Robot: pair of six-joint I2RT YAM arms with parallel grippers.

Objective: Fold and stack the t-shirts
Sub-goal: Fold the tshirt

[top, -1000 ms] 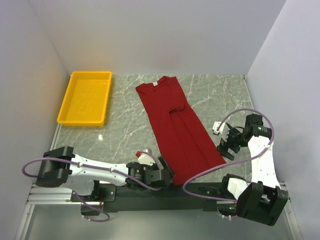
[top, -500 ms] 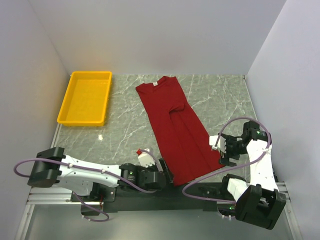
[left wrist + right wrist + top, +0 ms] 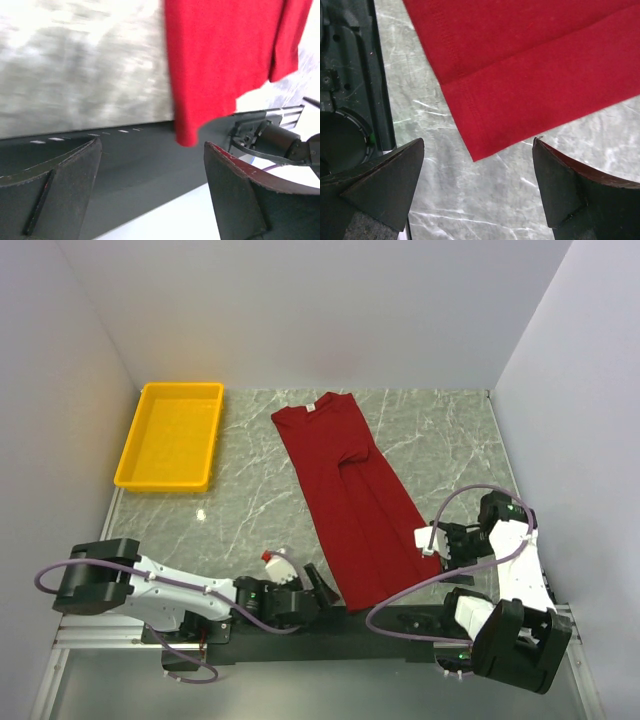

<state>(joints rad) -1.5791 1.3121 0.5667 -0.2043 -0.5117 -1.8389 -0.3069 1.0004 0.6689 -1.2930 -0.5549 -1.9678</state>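
The dark red t-shirt (image 3: 350,490) lies folded lengthwise into a long strip on the marble table, neck with white label at the far end, hem at the near edge. My left gripper (image 3: 318,585) is open and empty, low at the table's front edge, left of the hem's near-left corner (image 3: 187,135), which overhangs the black rail. My right gripper (image 3: 432,542) is open and empty, just right of the hem's near-right corner (image 3: 475,155). The shirt's hem stitching shows in the right wrist view (image 3: 530,60).
A yellow tray (image 3: 172,434) stands at the far left of the table. The black base rail (image 3: 330,625) runs along the front edge. White walls close the left, back and right sides.
My left gripper has drawn back leftward and lower along the front edge. My right gripper has come forward and inward toward the hem's right corner. The shirt has not moved.
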